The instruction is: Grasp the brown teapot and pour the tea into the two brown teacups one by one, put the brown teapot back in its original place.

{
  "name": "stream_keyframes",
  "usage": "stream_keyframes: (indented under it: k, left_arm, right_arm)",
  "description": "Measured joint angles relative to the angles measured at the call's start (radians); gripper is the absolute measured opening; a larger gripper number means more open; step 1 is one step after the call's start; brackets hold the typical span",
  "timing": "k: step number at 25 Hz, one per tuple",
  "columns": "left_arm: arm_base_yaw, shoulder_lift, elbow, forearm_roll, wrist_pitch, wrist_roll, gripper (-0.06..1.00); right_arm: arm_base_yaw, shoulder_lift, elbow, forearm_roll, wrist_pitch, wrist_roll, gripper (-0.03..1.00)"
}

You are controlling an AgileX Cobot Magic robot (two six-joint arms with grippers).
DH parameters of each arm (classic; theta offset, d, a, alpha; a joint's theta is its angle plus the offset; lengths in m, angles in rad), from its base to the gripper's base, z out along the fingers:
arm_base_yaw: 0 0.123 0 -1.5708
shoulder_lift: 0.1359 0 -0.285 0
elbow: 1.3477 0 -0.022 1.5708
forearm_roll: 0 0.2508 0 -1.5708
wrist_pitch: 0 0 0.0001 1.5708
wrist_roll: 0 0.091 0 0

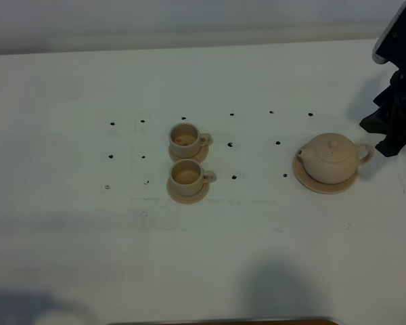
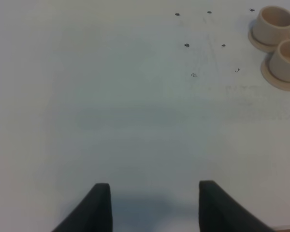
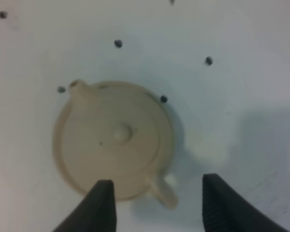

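The brown teapot (image 1: pixel 330 157) sits on its wide tan saucer (image 1: pixel 311 182) at the right of the table, spout pointing left and loop handle (image 1: pixel 363 153) to the right. From above, the teapot (image 3: pixel 114 140) shows its lid knob, with its handle (image 3: pixel 163 191) lying beyond the fingertips of my open right gripper (image 3: pixel 157 203). That right arm (image 1: pixel 392 122) hangs just right of the pot. The two brown teacups (image 1: pixel 185 140) (image 1: pixel 187 177) stand on small saucers left of centre, one behind the other. My left gripper (image 2: pixel 154 205) is open over bare table, with the cups (image 2: pixel 275 21) (image 2: pixel 287 60) far off.
Small dark dots (image 1: pixel 233 145) mark the white tabletop around the cups and the pot. The table's back edge (image 1: pixel 189 46) runs along the far side. A brown strip (image 1: pixel 257 322) shows at the near edge.
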Motion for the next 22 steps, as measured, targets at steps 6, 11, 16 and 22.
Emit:
stream_keyframes:
  k: [6, 11, 16, 22]
  left_arm:
    - [0.000, 0.000, 0.000, 0.000, 0.000, 0.000, 0.48]
    - [0.000, 0.000, 0.000, 0.000, 0.000, 0.000, 0.48]
    - [0.000, 0.000, 0.000, 0.000, 0.000, 0.000, 0.48]
    - [0.000, 0.000, 0.000, 0.000, 0.000, 0.000, 0.48]
  right_arm:
    - [-0.007, 0.054, -0.001, -0.228, -0.003, 0.102, 0.40]
    - [-0.007, 0.084, -0.001, -0.308, 0.000, 0.107, 0.39]
    - [-0.005, 0.131, -0.036, -0.353, 0.027, 0.093, 0.37]
    - [0.042, 0.199, -0.123, -0.540, 0.097, 0.162, 0.37]
